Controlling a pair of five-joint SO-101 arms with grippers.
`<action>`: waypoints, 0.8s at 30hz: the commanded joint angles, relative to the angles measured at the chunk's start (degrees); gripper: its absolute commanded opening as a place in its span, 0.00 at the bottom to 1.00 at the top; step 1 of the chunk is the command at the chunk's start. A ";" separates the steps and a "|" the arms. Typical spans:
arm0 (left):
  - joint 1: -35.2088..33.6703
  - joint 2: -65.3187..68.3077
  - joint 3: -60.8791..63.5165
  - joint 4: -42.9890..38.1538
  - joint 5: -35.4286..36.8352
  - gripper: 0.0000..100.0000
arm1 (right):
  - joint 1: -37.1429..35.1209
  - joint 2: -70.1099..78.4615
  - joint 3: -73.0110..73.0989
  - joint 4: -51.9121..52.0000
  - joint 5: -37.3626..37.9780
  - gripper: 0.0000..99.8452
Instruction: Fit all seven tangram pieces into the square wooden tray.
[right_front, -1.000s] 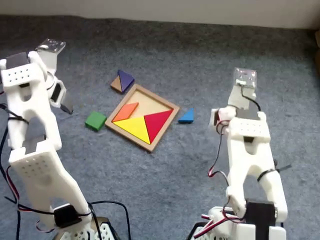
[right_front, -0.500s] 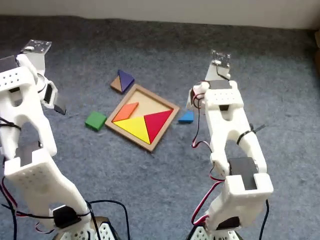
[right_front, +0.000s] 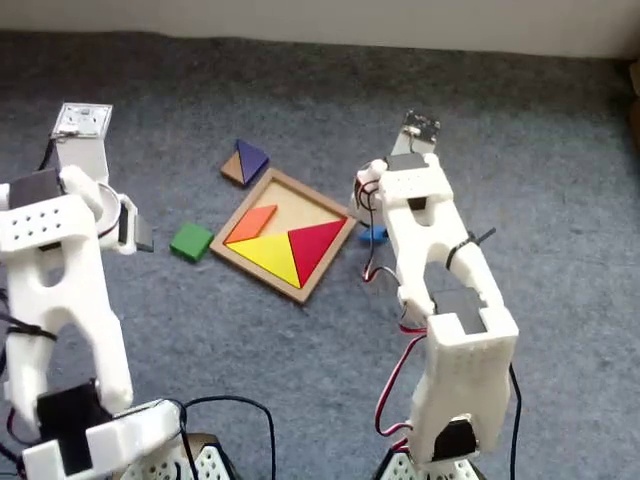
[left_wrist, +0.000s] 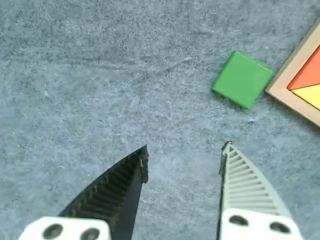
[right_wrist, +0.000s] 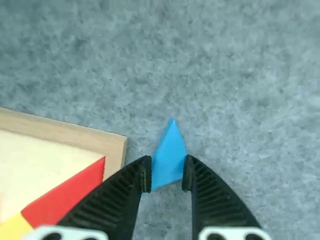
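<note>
On the grey-carpeted counter (right_front: 560, 180), the left gripper (left_wrist: 185, 147) hangs with its black and pale fingers spread wide over bare carpet, nothing between them. The green square (left_wrist: 242, 80) lies flat ahead of that gripper, off to its pale finger's side and well apart from the tips. Just beyond the square comes a corner of the square wooden tray (right_front: 313, 193). Three pieces lie flat inside the tray: an orange piece (right_front: 252, 222), a yellow triangle (right_front: 268, 252) and a red triangle (right_front: 318, 245), with bare wood left on the far side. Outside the tray, near its far-left edge, a brown triangle (right_front: 233, 168) and a purple triangle (right_front: 252, 157) sit touching each other. On the tray's other side, the right gripper (right_wrist: 166, 172) is down at the carpet with its two black fingers drawn in on the blue triangle (right_wrist: 169, 145), one fingertip against each side of its wide end. The triangle's point sticks out ahead of the fingertips, and the tray's corner lies just beside that gripper
</note>
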 joint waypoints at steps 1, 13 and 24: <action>1.27 -7.43 8.31 -3.25 4.31 0.23 | -1.01 -0.04 -4.79 -1.27 -0.88 0.18; 1.10 -16.13 30.81 -18.90 11.69 0.23 | -1.19 0.31 -8.40 2.42 -9.41 0.21; 1.19 -17.10 35.82 -26.90 11.69 0.23 | -2.42 3.47 -8.48 -2.24 -10.99 0.21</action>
